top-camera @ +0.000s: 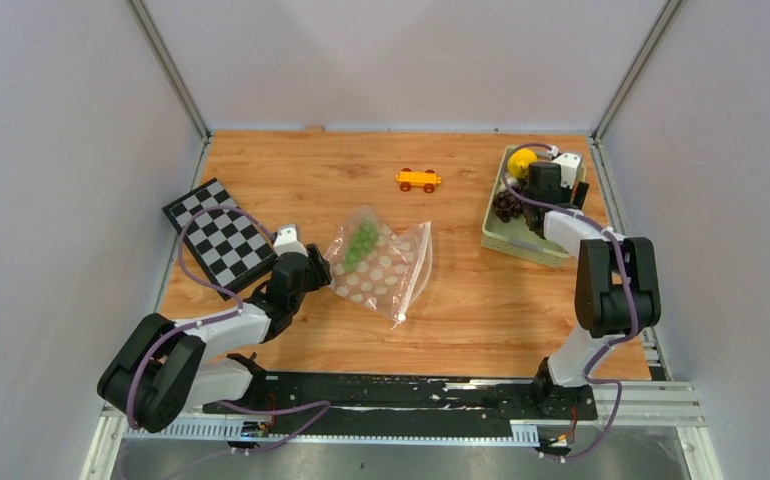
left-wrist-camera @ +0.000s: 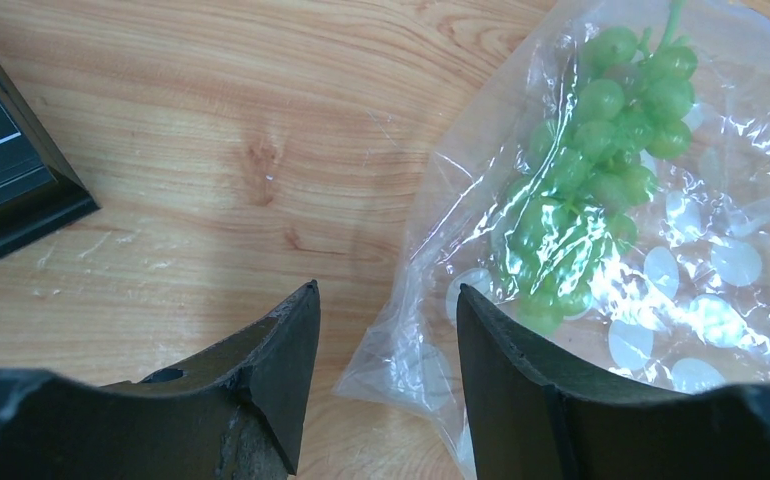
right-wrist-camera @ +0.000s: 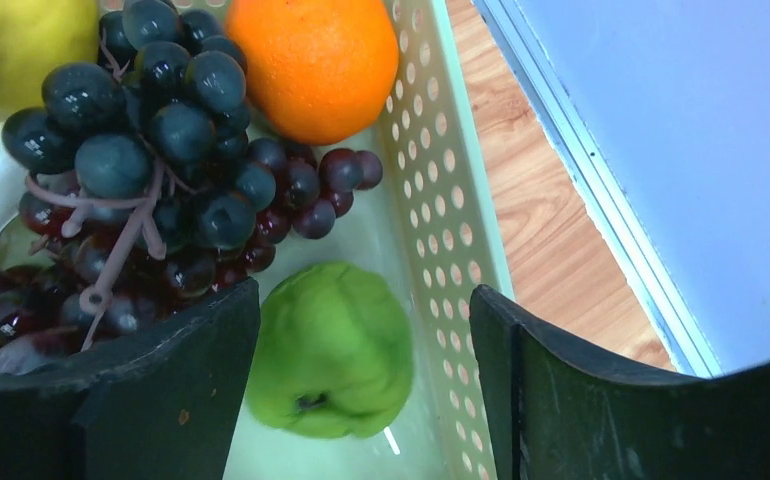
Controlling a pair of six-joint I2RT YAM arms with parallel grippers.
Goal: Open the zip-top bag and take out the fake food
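The zip-top bag [top-camera: 386,268] lies flat mid-table with a green grape bunch [top-camera: 363,240] inside. My left gripper [top-camera: 318,270] is open at the bag's left corner. In the left wrist view the left gripper [left-wrist-camera: 386,310] has a crumpled bag corner lying between the jaws, not pinched, with the bag [left-wrist-camera: 701,280] and green grapes [left-wrist-camera: 591,190] beyond. My right gripper [top-camera: 546,182] hovers open over the basket [top-camera: 514,243]. In the right wrist view the right gripper [right-wrist-camera: 363,292] is open above a green round piece [right-wrist-camera: 331,350], slightly blurred, which is dropping into the basket.
The basket [right-wrist-camera: 441,200] also holds dark purple grapes [right-wrist-camera: 161,150], an orange [right-wrist-camera: 311,60] and a lemon [right-wrist-camera: 21,45]. An orange-yellow toy car [top-camera: 418,179] sits at the back centre. A checkerboard [top-camera: 219,237] lies left of the bag. Walls enclose the table.
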